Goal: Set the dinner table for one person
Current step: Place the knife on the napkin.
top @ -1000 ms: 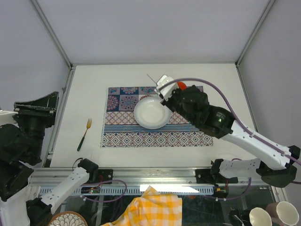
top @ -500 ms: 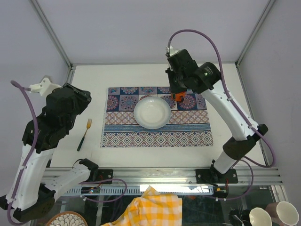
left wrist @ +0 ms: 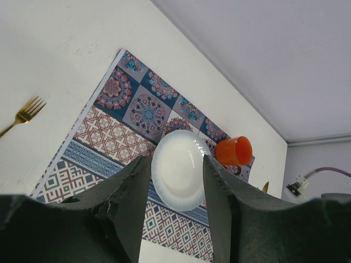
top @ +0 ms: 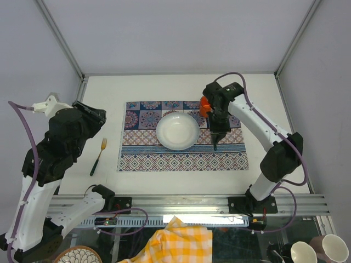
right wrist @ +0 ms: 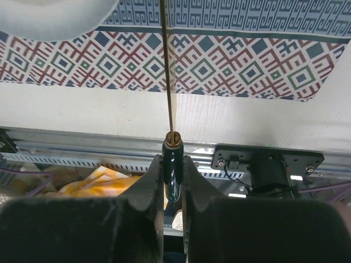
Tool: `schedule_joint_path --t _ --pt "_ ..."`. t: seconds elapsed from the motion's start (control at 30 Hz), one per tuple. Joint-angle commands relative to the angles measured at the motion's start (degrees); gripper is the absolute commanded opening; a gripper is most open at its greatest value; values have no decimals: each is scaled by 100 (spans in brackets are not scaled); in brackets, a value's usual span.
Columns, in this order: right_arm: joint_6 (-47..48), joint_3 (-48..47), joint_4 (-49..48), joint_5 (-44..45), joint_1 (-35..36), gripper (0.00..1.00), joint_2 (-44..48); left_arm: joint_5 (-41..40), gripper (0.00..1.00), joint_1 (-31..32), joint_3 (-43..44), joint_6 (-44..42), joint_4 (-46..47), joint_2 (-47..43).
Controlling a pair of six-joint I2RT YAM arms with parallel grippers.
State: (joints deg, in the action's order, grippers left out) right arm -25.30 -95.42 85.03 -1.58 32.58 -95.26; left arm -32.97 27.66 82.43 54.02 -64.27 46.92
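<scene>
From the right claw (right wrist: 171, 164) a thin gold utensil (right wrist: 167, 71) runs out past twelve o'clock, its head unseen. The white plate (right wrist: 49, 13) is clipped at eleven. Overhead, the right arm (top: 258, 123) covers part of the orange cup (top: 204, 105). The fork (left wrist: 24, 114) loses its handle at nine.

The dinner table (top: 164, 87) looks smooth and matt, the plate (top: 177, 131) glossy.

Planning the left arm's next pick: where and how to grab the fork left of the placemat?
Take the fork by its dark handle, near mid-length, coming straight down with the left pincer. It lies flat on the dinner table, handle toward the near edge, so close across its narrow width.
</scene>
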Motion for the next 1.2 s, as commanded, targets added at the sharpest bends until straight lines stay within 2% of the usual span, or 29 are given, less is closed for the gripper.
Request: schedule_joint_path --t 0.0,0.13,0.6,1.17 --pt "1 529 -410 -523 -250 0 267 234 44 -37 -107 -23 187 68" --pt "123 907 -670 -796 -354 0 165 268 45 -33 -113 -25 194 92" --pt "322 1297 -1291 -1142 -445 0 -563 275 48 -35 -199 101 187 44" --pt "330 1348 -1706 -955 -600 0 -1273 256 50 -33 -206 131 189 17"
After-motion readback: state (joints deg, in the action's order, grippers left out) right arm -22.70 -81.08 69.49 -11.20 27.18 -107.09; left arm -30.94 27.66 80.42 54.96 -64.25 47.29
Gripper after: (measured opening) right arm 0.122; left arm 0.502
